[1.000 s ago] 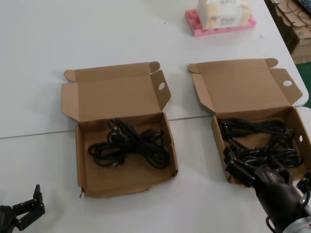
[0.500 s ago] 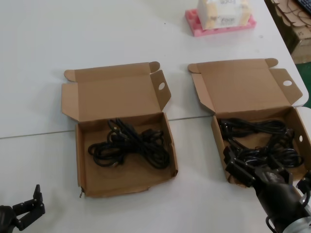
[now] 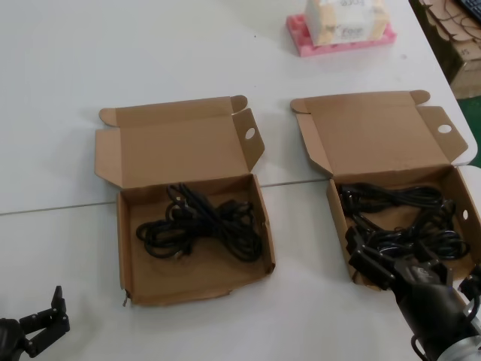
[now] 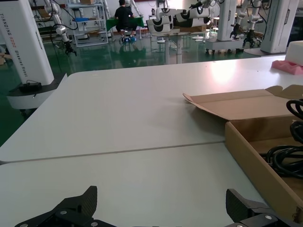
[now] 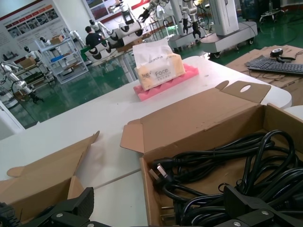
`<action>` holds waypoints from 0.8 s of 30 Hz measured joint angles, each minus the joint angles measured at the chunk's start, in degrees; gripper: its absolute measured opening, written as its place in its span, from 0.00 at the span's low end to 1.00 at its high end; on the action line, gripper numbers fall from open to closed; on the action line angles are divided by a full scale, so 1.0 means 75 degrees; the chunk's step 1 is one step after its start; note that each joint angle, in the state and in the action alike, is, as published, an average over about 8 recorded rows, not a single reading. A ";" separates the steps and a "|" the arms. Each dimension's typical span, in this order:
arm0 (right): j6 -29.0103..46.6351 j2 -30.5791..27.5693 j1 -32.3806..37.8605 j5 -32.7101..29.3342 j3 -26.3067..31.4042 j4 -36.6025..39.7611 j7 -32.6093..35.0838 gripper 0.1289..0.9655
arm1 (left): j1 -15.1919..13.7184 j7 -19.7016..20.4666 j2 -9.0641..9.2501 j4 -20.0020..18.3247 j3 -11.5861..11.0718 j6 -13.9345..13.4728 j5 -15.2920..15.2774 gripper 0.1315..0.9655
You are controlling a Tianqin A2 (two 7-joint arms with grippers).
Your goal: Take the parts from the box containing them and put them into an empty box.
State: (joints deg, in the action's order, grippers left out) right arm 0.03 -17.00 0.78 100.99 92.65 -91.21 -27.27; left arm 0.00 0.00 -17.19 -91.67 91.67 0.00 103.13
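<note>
The straight-walled box (image 3: 338, 218) on the right holds several black cable bunches (image 3: 402, 222) with chunky plugs (image 5: 163, 172). My right gripper (image 3: 409, 269) hovers open over that box's front left corner; one finger is outside the wall (image 5: 149, 194), the other above the cables (image 5: 222, 175). The box with the wavy front edge (image 3: 195, 289) on the left holds one cable bunch (image 3: 199, 222). My left gripper (image 3: 46, 316) rests open low at the table's near left, nothing between its fingers (image 4: 85, 203). The left box's side wall (image 4: 258, 165) and cable (image 4: 284, 156) lie off to its side.
A pink foam block with a tissue box (image 3: 342, 26) sits at the far edge, behind the right box. Stacked cardboard (image 3: 451, 37) lies beyond the table's right edge. Both lids stand open toward the far side. A seam crosses the white table (image 3: 60, 207).
</note>
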 joint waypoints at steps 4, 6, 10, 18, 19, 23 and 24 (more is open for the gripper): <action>0.0000 0.0000 0.0000 0.0000 0.0000 0.0000 0.0000 1.00 | 0.0000 0.0000 0.0000 0.0000 0.0000 0.0000 0.0000 1.00; 0.0000 0.0000 0.0000 0.0000 0.0000 0.0000 0.0000 1.00 | 0.0000 0.0000 0.0000 0.0000 0.0000 0.0000 0.0000 1.00; 0.0000 0.0000 0.0000 0.0000 0.0000 0.0000 0.0000 1.00 | 0.0000 0.0000 0.0000 0.0000 0.0000 0.0000 0.0000 1.00; 0.0000 0.0000 0.0000 0.0000 0.0000 0.0000 0.0000 1.00 | 0.0000 0.0000 0.0000 0.0000 0.0000 0.0000 0.0000 1.00; 0.0000 0.0000 0.0000 0.0000 0.0000 0.0000 0.0000 1.00 | 0.0000 0.0000 0.0000 0.0000 0.0000 0.0000 0.0000 1.00; 0.0000 0.0000 0.0000 0.0000 0.0000 0.0000 0.0000 1.00 | 0.0000 0.0000 0.0000 0.0000 0.0000 0.0000 0.0000 1.00; 0.0000 0.0000 0.0000 0.0000 0.0000 0.0000 0.0000 1.00 | 0.0000 0.0000 0.0000 0.0000 0.0000 0.0000 0.0000 1.00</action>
State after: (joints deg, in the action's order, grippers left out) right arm 0.03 -17.00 0.78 100.99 92.65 -91.21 -27.27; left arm 0.00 0.00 -17.19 -91.67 91.67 0.00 103.13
